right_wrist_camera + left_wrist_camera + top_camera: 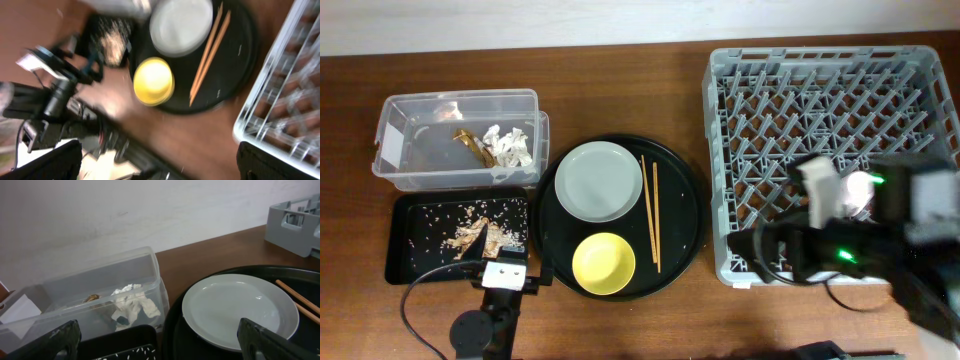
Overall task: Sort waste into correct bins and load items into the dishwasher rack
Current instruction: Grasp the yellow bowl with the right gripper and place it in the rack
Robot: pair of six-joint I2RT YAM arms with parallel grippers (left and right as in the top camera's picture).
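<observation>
The clear box at the back left holds white paper scraps and the brown-and-gold wrapper. The shallow black tray in front of it holds food leftovers. The grey plate, yellow bowl and two chopsticks lie on the round black tray. My left gripper is open and empty at the black tray's front right corner. My right gripper is open and empty, blurred, over the grey rack's front left corner. No cup shows clearly.
The large round black tray sits between the bins and the rack. The right arm covers the rack's front right part. In the left wrist view the plate, the clear box and a rack corner show before a white wall.
</observation>
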